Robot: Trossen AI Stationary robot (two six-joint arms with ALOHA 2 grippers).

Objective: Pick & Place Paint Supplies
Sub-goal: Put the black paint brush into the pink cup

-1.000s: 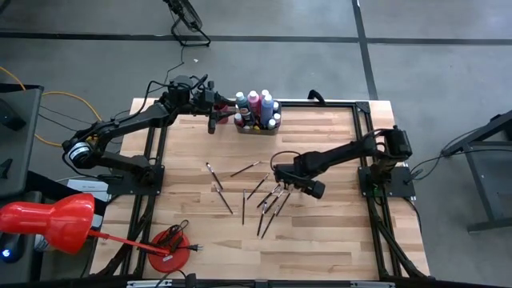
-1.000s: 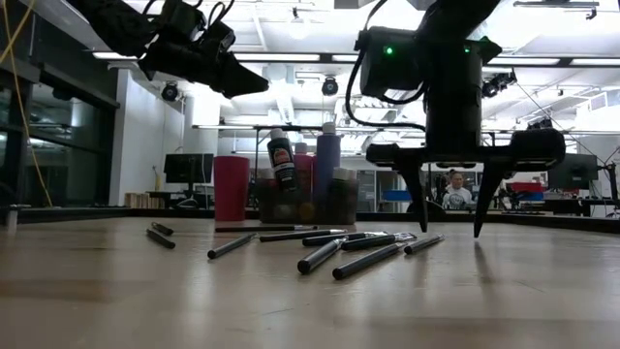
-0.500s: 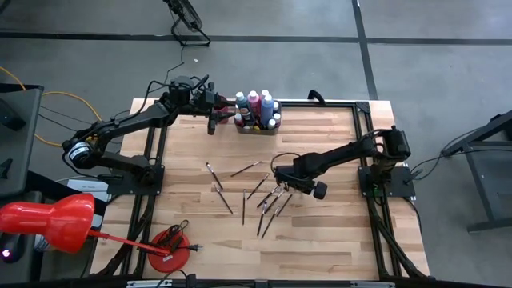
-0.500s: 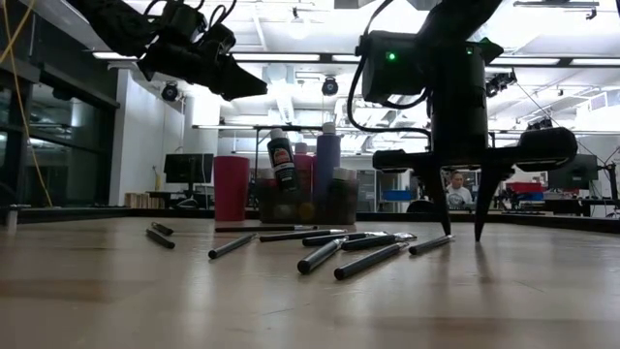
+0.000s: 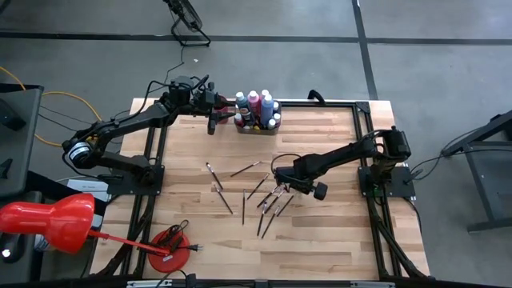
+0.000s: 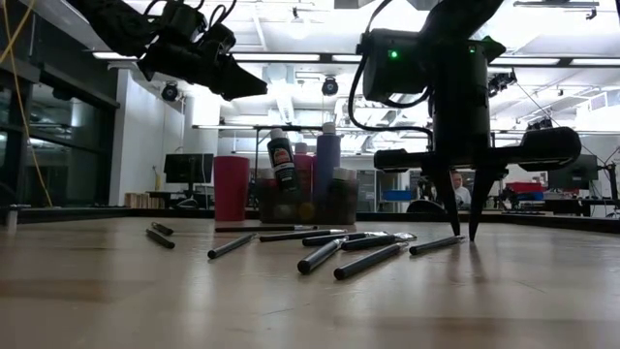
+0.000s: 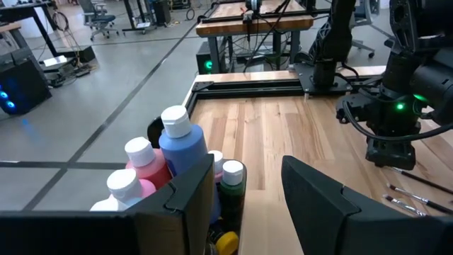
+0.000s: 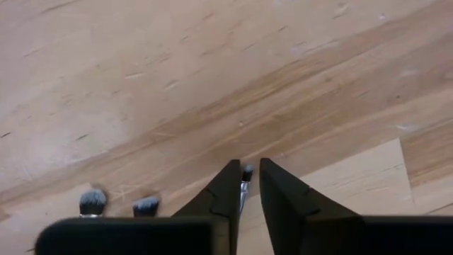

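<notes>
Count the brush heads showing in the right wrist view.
3. One brush head and a second brush head lie side by side on the wooden table; the third brush head sits between the right gripper's fingers. More may be hidden beneath the gripper.

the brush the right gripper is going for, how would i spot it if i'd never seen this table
Find the loose cluster of paintbrushes on the wooden table. The right gripper stands over the cluster's right side. Your brush is the one lying between its nearly closed fingers; the other brushes lie untouched.
</notes>
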